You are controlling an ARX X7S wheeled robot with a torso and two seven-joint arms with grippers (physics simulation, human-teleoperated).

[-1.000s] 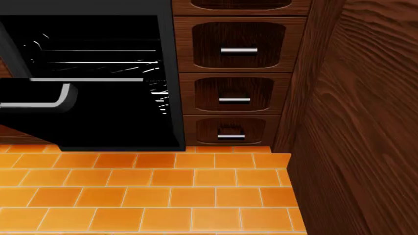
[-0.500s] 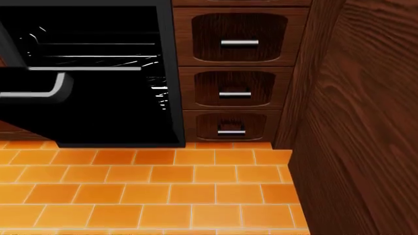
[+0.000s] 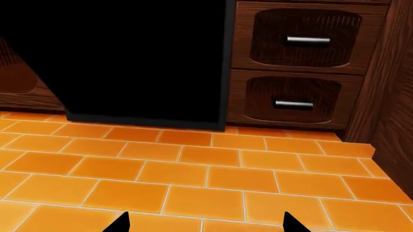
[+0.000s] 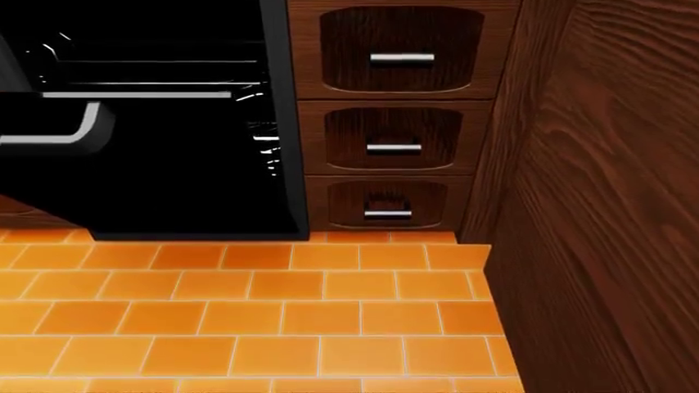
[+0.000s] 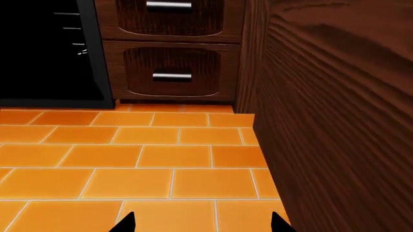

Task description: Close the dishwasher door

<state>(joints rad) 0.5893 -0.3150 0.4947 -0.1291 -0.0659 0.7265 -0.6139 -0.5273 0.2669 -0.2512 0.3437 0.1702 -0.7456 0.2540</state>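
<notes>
Sliding upward in the head view since a second ago, the dishwasher door [image 4: 142, 168] is hanging half-open at the floor's [image 4: 273, 319] far left edge. Left hand [image 3: 203, 226] and right hand [image 5: 201, 225] are hovering spread; pushing its one handle [image 4: 49, 131] squarely looks best. Three drawers [image 4: 399, 115] are showing.

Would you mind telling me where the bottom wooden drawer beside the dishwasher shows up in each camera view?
Head view: bottom drawer, lowest of three, centre, right of the dishwasher.
Left wrist view: lower of two drawers, towards the right edge.
Right wrist view: lower of two, upper middle.
Shared landmark: its short silver handle, just above the orange floor tiles.
</notes>
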